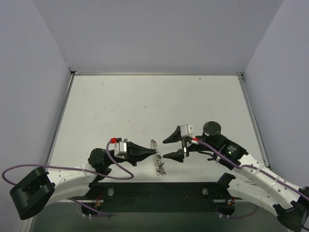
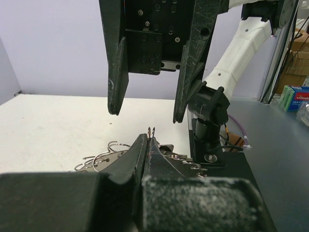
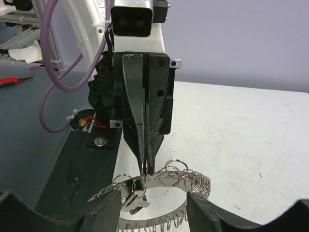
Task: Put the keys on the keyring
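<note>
The keyring (image 3: 198, 184) (image 1: 159, 166) is a wide silvery band strung with many small wire loops, held high over the table between the two grippers. My left gripper (image 3: 147, 166) is shut on one small loop at the keyring's rim, and the loop's tip pokes out above its fingertips (image 2: 151, 130). What looks like a small silvery key (image 3: 135, 200) hangs from that loop. My right gripper (image 3: 153, 195) stands open, both fingers to the right of the ring, touching nothing. In the left wrist view the right gripper (image 2: 147, 115) hovers open just above. No coloured keys show.
The white table (image 1: 145, 101) is walled at the back and sides. The black base plate (image 1: 154, 191) runs along the near edge, under both arms. A purple cable (image 1: 116, 169) loops beside the left arm.
</note>
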Tool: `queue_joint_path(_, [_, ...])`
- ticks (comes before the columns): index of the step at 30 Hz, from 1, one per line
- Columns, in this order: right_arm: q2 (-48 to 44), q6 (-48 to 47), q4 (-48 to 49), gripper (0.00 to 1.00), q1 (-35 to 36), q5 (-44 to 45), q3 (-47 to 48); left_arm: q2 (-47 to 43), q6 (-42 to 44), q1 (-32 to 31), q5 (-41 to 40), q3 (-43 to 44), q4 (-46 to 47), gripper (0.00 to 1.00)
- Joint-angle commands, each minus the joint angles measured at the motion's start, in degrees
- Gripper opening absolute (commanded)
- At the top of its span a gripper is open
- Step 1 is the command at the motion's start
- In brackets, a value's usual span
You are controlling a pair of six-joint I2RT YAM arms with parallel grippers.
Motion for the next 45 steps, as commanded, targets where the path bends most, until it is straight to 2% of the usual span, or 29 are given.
queue_joint_path(1, [0.01,-0.53,3.26,0.55,0.40,-0.68,1.29,-2.04,1.45,0.13,-0.38,2.29,9.49,0.00])
queue_joint_path(11, [2.74,5.00,11.78,0.38,0.58,-3.41,0.41,-1.69,1.10,0.13,-0.29,2.38,9.93,0.00])
queue_joint_path(25, [4.49,5.97,10.64,0.36,1.37,-6.49,0.76,-1.69,1.01,0.05,-0.64,2.47,10.02,0.00])
queue_joint_path(36, [6.25,6.06,9.50,0.18,2.25,-5.96,1.02,-1.60,0.66,0.05,-0.64,2.73,10.28,0.00])
queue_joint_path(40, [6.52,6.41,9.94,0.08,2.25,-5.87,1.29,-1.16,0.40,0.05,-0.29,2.91,10.64,0.00])
queue_joint_path(42, [6.52,6.59,10.03,0.00,2.34,-5.43,1.46,-1.07,0.40,0.13,-0.20,2.91,10.64,0.00])
queue_joint_path(45, [6.52,6.41,9.77,0.00,2.43,-5.43,1.64,-1.34,0.40,0.04,-0.20,3.00,10.03,0.00])
